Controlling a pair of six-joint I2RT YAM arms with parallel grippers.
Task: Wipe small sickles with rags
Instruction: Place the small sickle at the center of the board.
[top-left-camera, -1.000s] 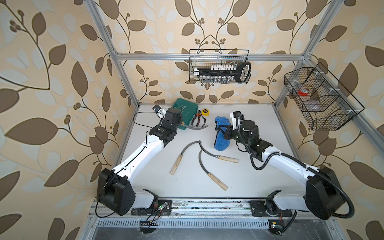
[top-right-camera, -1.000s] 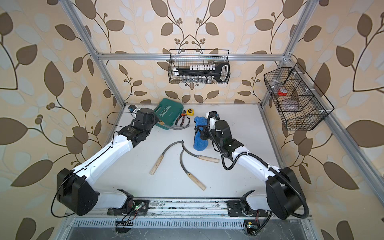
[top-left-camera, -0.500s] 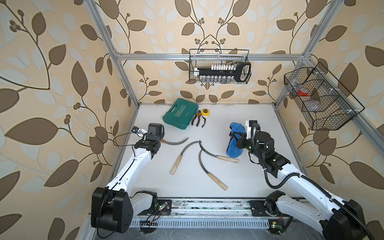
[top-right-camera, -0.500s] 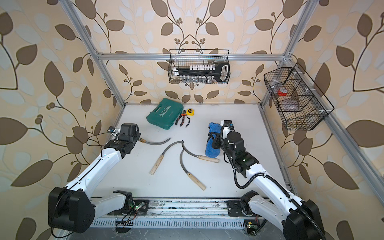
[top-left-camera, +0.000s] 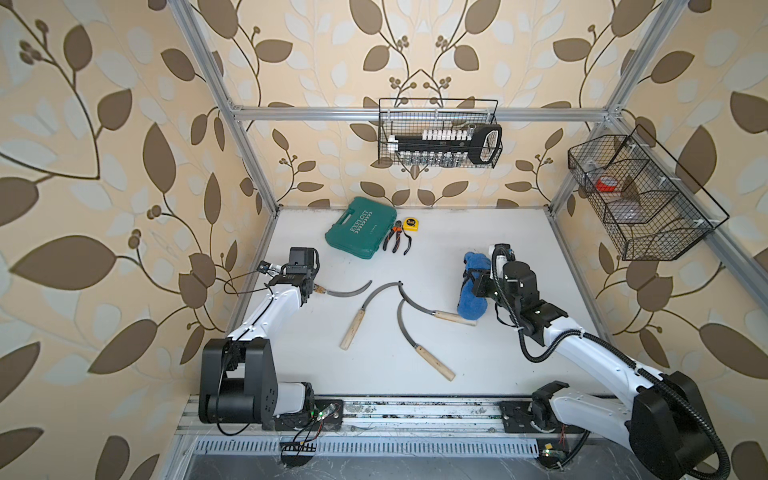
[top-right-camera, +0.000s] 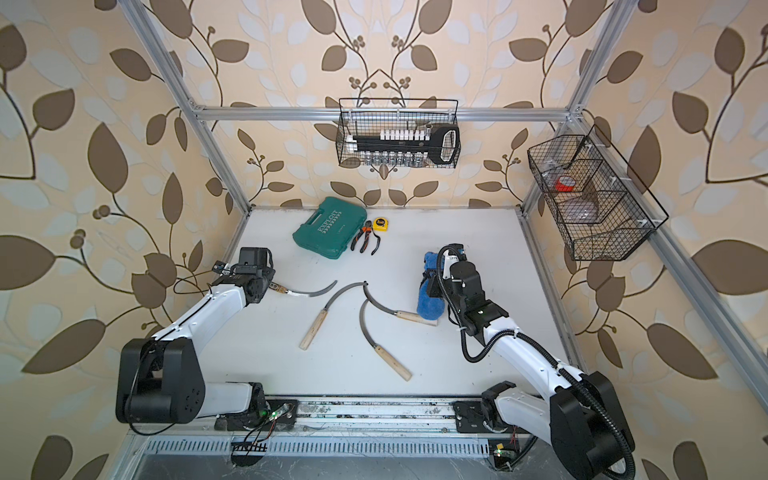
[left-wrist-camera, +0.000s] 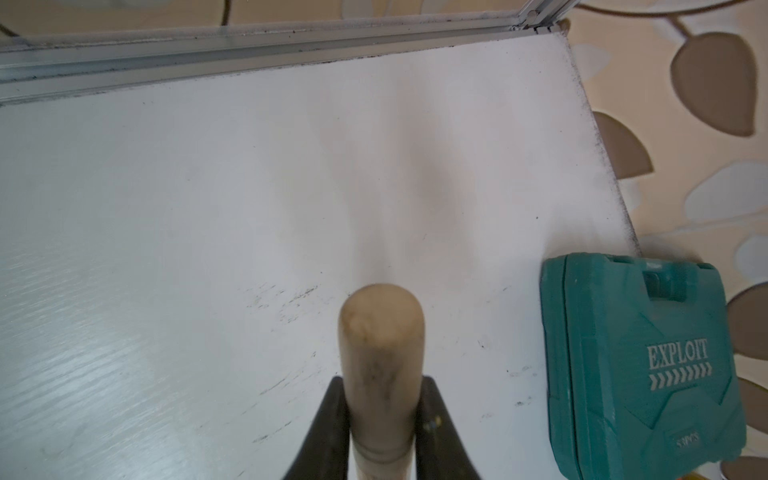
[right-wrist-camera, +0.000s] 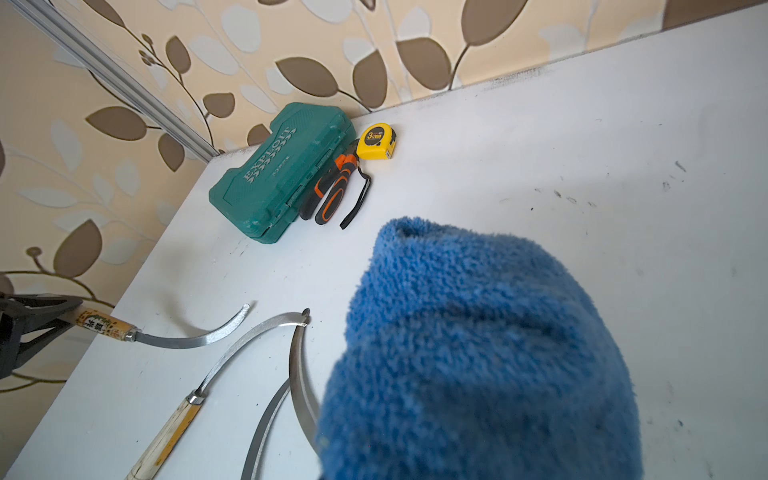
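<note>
Left gripper (top-left-camera: 311, 288) clenched on one sickle (top-left-camera: 332, 293); right gripper (top-left-camera: 473, 284) clenched on the rag (top-left-camera: 471, 301).
In a top view the sickle runs crosswise over the counter (top-left-camera: 478, 224), its blade (top-left-camera: 353, 293) tipped toward the rag, with three loose sickles (top-left-camera: 353, 329) lying between. In the left wrist view, its pale round handle (left-wrist-camera: 380, 353) juts out between black fingers (left-wrist-camera: 328, 415). In the right wrist view, the fluffy blue rag fills the foreground, beside the thin, curved grey blade.

Left arm (top-left-camera: 272, 307) extends forward along its side, left pincer (left-wrist-camera: 382, 415) clamped on 1 sickle (left-wrist-camera: 380, 332) by the handle. Right arm (top-left-camera: 582, 345) reaches forward and inward, right pincer (top-left-camera: 476, 284) clamped on the blue rag (right-wrist-camera: 478, 353).
</note>
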